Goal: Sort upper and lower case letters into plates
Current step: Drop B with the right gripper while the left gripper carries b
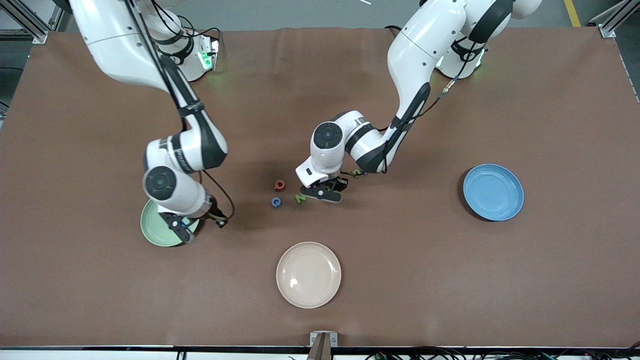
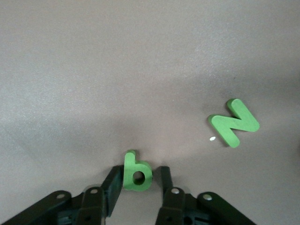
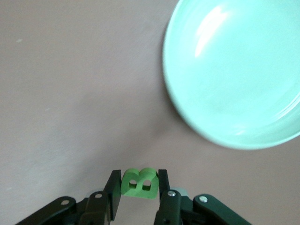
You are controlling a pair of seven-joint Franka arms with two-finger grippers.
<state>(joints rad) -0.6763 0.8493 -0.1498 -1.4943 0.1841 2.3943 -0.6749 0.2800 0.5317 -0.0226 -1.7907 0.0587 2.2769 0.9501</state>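
My left gripper [image 1: 327,190] is down on the table among the letters, its jaws narrowly open around a green lower-case b [image 2: 137,172]. One finger touches the b and the other stands a sliver off it. A green N [image 2: 233,124] lies beside it [image 1: 300,198], with a red letter [image 1: 280,185] and a blue letter [image 1: 276,202] toward the right arm's end. Another green letter [image 1: 357,173] lies by the left wrist. My right gripper [image 3: 139,176] is shut on a green upper-case B [image 3: 138,183], over the rim of the mint green plate [image 1: 152,227]. The blue plate [image 1: 492,192] is empty.
A cream-beige plate [image 1: 308,275] sits empty nearer to the front camera than the letters. The mint green plate [image 3: 225,70] shows nothing on the part in the right wrist view. Brown cloth covers the whole table.
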